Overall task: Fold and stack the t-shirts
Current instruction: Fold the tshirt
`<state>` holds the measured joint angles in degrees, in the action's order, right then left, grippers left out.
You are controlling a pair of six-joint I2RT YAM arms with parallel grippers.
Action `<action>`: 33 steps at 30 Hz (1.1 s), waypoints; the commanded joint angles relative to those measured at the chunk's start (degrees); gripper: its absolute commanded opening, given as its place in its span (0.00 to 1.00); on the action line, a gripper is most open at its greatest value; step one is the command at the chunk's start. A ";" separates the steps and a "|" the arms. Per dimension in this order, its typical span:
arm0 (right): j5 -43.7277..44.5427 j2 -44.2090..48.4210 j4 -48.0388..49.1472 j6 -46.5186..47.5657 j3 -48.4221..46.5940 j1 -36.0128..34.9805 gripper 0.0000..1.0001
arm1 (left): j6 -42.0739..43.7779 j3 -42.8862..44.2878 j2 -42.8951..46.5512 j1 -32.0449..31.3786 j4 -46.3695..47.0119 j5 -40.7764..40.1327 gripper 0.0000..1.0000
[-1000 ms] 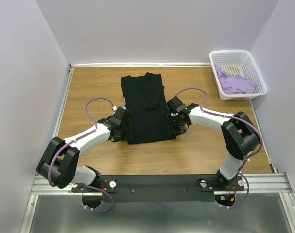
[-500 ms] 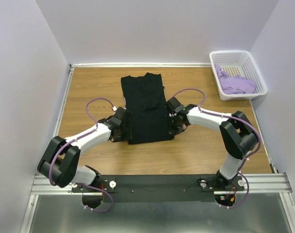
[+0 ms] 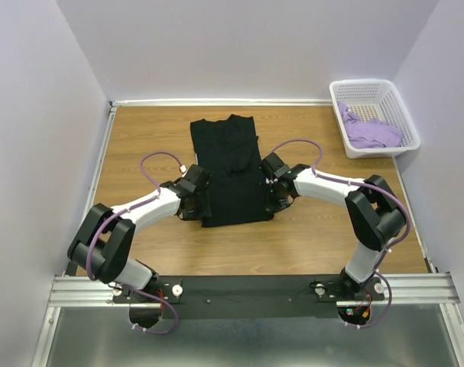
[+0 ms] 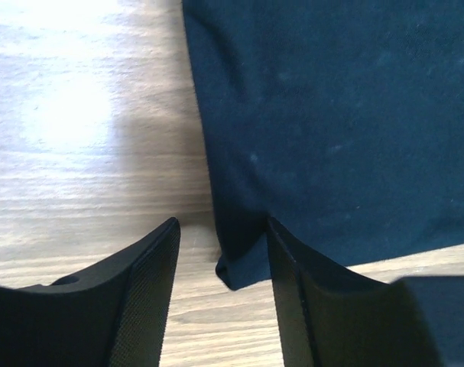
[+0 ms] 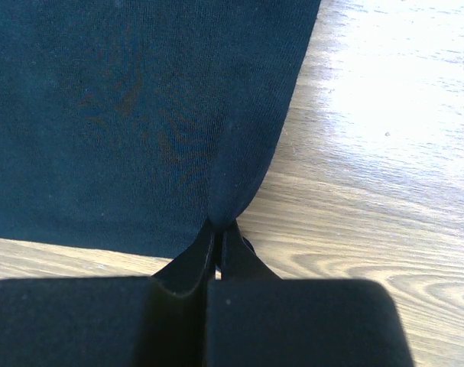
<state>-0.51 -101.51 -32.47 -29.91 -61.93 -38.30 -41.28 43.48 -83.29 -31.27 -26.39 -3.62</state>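
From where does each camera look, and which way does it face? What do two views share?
Top external: above and behind the bases, facing down over the table, black t-shirt and basket holding the lavender t-shirt; left arm and right arm show.
Left wrist: on that wrist, facing along the open left gripper to the black t-shirt's corner; two fingers show.
Right wrist: on that wrist, facing along the right gripper, shut on the shirt's edge; its fingers show.
Both wrist views share the black t-shirt and table.
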 commanded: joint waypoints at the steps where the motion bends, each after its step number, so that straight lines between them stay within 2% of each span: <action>1: 0.78 -3.87 -2.95 1.17 2.61 -1.07 0.01 | -1.00 1.34 -3.37 -0.81 -1.90 -0.42 0.54; 9: 0.86 -3.16 -2.95 1.17 2.17 -1.16 0.01 | -0.47 2.57 -10.05 -5.03 -5.16 0.19 0.46; 11: 0.78 -3.08 -2.95 1.17 2.17 -1.16 0.01 | -0.56 2.75 -10.32 -5.47 -5.95 -0.07 0.39; 15: 0.78 -3.16 -2.86 1.17 1.90 -1.16 0.01 | -0.65 2.31 -10.23 -5.47 -6.39 -0.43 0.17; 16: 0.86 -3.25 -2.95 1.26 1.73 -1.16 0.01 | -0.47 2.22 -10.32 -5.56 -6.48 -0.43 0.05; 17: 0.95 -3.51 -3.04 1.52 1.64 -1.16 0.01 | -0.38 2.39 -10.49 -5.47 -6.57 -0.51 0.00; 22: 0.86 -1.68 -3.83 0.65 3.57 -1.07 0.01 | 1.81 4.24 -10.67 -6.00 -8.58 -0.08 0.00; 24: -1.94 1.12 -6.11 -0.49 6.37 -1.07 0.00 | 2.43 4.50 -9.27 -8.10 -10.34 0.01 0.00; 27: -5.63 5.70 -9.79 -1.29 12.25 -1.16 0.01 | 1.38 3.36 -5.58 -13.19 -13.85 1.94 0.00; 29: -8.08 10.62 -14.61 -1.38 14.46 -1.33 0.01 | -0.20 1.35 -1.30 -15.92 -15.27 6.31 0.00; 31: -8.89 16.05 -18.23 -1.29 16.93 -1.33 0.00 | -3.80 -0.32 2.06 -21.36 -15.27 11.84 0.00; 33: -9.41 19.50 -23.06 -1.46 17.81 -1.34 0.00 | -6.35 -1.03 6.28 -24.97 -16.58 13.72 0.00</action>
<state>-7.44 -87.74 -40.66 -31.11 -47.20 -39.11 -43.13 44.58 -82.72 -51.31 -35.22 2.02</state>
